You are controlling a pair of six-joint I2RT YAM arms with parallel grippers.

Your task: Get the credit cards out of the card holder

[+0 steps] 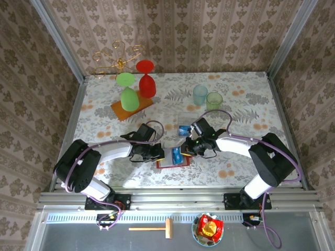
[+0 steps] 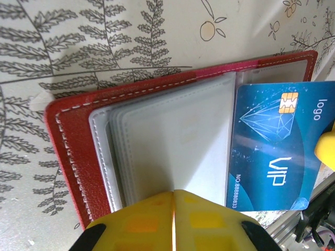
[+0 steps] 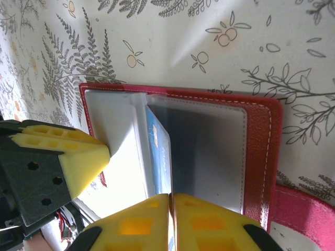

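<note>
The card holder [image 2: 68, 136] is lying open on the counter [image 2: 104, 31]; the closed left end effector [image 2: 172, 201] is pressing its clear pockets [image 2: 167, 130]; the right end effector [image 3: 171, 206] is pinching a blue card [image 2: 272, 151] jutting from it.

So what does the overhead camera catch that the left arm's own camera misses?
Overhead: the left arm and right arm, a red goblet, a green goblet, an orange board, a bluish tumbler, a green tumbler and a wooden mallet. Left wrist: the blue card close up, with its gold chip and VIP lettering. Both: the open red card holder with that card poking past its edge.
</note>
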